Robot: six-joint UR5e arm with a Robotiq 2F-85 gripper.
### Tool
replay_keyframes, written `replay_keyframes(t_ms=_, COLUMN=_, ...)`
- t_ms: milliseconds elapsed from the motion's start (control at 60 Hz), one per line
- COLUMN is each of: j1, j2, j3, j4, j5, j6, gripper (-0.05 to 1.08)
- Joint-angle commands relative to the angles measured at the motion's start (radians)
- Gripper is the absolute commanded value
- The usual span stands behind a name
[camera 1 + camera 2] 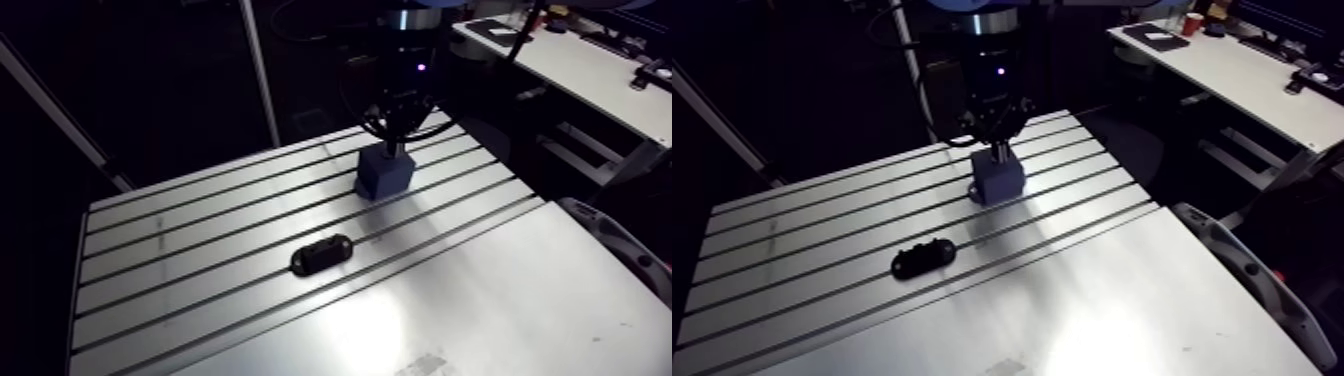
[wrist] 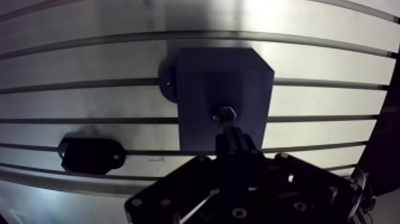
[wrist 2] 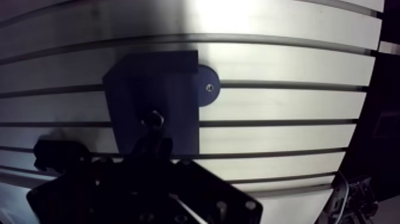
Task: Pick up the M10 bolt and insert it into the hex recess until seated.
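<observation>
The slotted aluminium table (image 1: 200,310) carries two fixtures well apart from each other. A blue block (image 1: 384,176) stands at the far side. A black oval holder (image 1: 322,254) lies at about 7 o'clock from it in the arm view. The block is fastened through a round foot (image 3: 207,86) with a screw at its centre, probably so that insertion force cannot shift it.

The gripper (image 2: 230,134) hangs straight down over the block's top face, which keeps the M10 bolt (image 2: 224,113) in line with the hex recess. The jaws are drawn close together and appear clamped on the bolt (the contact itself is in shadow). The bolt sits at the fingertips, just ahead of them, its hex outline showing at the centre of the block's top. Whether it is fully seated cannot be determined; the holder is empty.
</observation>
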Motion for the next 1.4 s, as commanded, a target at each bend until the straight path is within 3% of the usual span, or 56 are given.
replay_keyframes(t_ms=17, j1=0.0, j2=0.01, j3=0.0, j4=-0.001, j5=0.0, j6=0.0, gripper=1.08)
replay_keyframes(t_ms=1400, j1=0.002, j2=0.002, j3=-0.041, j4=0.029, j5=0.0, j6=-0.031, gripper=1.08)
